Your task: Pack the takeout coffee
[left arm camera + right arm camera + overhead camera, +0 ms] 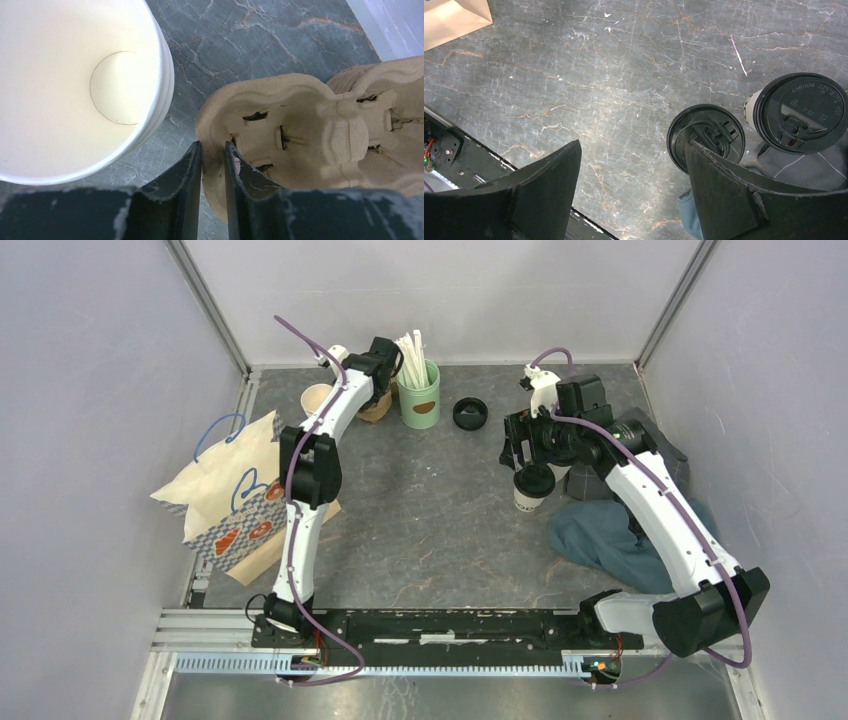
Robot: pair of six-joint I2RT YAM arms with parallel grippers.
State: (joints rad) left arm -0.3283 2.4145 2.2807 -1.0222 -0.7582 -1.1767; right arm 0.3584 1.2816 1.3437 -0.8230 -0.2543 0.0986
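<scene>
Nearer by far: right hand [631,150], spread wide above upright lidded coffee [704,132], cup off-centre beside one finger rather than between both; left hand [212,147] well away, pinched on cup tray [300,125] rim; small sideways shift likely needed.

Hardware check from my station. Left arm [300,530] and right arm [665,510] match: white tubular links with chunky black joint housings. A purple cable [300,338] runs outside the left arm, looping loose by the wrist; the right arm's cable [553,352] does the same. There is a small white bracket [543,385] at the right wrist.

Left gripper [212,165] — black tapered fingers [182,185], edges chipped to pale flecks. Right gripper [631,170] has the same matte black fingers [729,200], which look broader and scuffed.

Both bases sit on a black plate [450,625] with worn paint along the table's near edge, beside a ribbed aluminium rail [400,665]. Red wires [428,149] show by one mount.
</scene>
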